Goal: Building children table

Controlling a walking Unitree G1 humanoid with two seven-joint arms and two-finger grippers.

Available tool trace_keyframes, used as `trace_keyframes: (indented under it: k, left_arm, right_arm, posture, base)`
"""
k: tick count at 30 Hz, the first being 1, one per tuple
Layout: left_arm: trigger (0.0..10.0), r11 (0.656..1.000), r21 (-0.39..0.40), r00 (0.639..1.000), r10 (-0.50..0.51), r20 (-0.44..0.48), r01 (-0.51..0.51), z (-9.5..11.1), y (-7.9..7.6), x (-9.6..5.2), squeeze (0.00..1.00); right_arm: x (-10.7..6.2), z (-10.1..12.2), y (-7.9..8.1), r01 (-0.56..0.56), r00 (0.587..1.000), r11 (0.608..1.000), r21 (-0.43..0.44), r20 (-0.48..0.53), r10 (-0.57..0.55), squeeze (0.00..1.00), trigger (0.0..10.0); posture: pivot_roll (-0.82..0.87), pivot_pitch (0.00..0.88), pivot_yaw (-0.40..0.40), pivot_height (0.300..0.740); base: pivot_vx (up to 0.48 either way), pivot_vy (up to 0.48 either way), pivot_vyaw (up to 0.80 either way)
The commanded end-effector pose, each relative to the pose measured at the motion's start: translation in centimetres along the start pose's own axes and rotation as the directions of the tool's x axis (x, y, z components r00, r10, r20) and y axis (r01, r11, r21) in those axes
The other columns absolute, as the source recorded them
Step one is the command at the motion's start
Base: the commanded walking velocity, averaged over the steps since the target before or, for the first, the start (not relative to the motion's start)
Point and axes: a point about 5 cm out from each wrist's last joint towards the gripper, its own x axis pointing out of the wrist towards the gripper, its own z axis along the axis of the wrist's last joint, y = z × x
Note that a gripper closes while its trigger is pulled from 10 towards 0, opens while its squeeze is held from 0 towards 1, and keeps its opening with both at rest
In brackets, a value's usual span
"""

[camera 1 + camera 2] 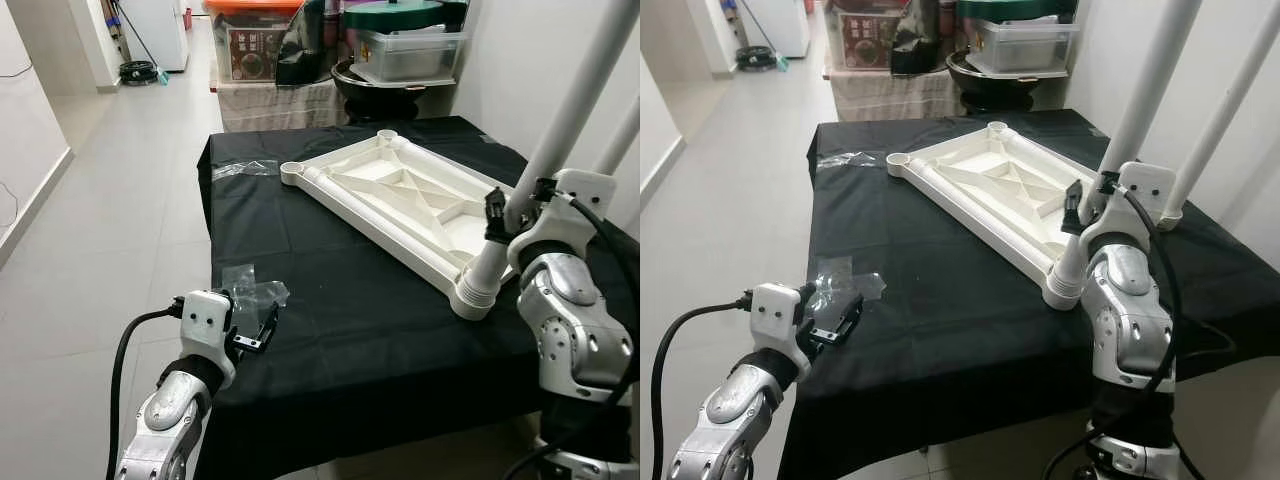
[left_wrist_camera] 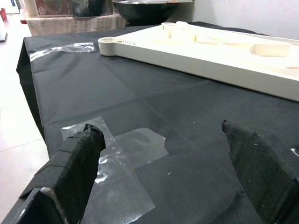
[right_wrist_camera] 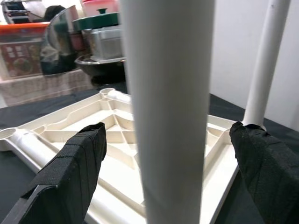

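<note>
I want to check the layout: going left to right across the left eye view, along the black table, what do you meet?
Left gripper → clear plastic wrap → upturned white tabletop → near table leg with the right gripper at it.

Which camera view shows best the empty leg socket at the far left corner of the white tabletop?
The left eye view: the socket shows whole, its round opening seen from above. The right eye view shows it similarly. The left wrist view shows it low and side-on; the right wrist view catches its edge.
</note>
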Motion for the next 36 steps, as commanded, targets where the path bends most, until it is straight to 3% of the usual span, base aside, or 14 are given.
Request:
trace_keyframes:
  k: [1, 12, 24, 31, 36]
  left_arm:
    - [10.0, 1.0, -0.003, 1.0, -0.01, -0.01, 0.01, -0.3, -0.1, 0.1, 0.0]
    - [10.0, 1.0, -0.003, 1.0, -0.013, -0.014, 0.013, -0.3, 0.1, -0.1, 0.0]
    - [10.0, 1.0, -0.004, 1.0, -0.024, -0.018, 0.024, -0.4, 0.1, -0.1, 0.0]
    - [10.0, 1.0, -0.004, 0.999, -0.029, -0.024, 0.029, -0.5, 0.2, -0.2, 0.0]
    - [10.0, 1.0, 0.0, 1.0, -0.019, -0.023, 0.019, -0.3, 0.8, -0.5, 0.0]
  right_arm:
    - [-0.3, -0.1, 0.0, -0.011, 1.0, 1.0, 0.009, -0.015, 0.011, 0.0, 10.0]
    - [-1.5, -0.5, -0.8, -0.007, 0.999, 0.999, -0.04, -0.04, 0.005, 0.0, 10.0]
    - [-3.5, -0.5, -0.6, -0.071, 0.995, 0.997, -0.023, -0.075, 0.069, 0.0, 10.0]
    - [-5.6, -1.0, -1.7, -0.093, 0.99, 0.992, -0.09, -0.11, 0.083, 0.0, 10.0]
    - [-7.6, -1.5, -3.6, -0.186, 0.976, 0.962, -0.2, -0.153, 0.157, 0.0, 10.0]
  posture:
    - [0.02, 0.0, -0.031, 0.74]
    - [0.01, 0.0, -0.021, 0.74]
    - [-0.01, 0.0, -0.004, 0.74]
    - [-0.02, 0.0, 0.003, 0.74]
    - [-0.02, 0.0, 0.002, 0.74]
  base:
    - [0.0, 0.0, 0.0]
    - [0.0, 0.0, 0.0]
    - [0.0, 0.0, 0.0]
    - [0.0, 0.0, 0.0]
    - [0.0, 0.0, 0.0]
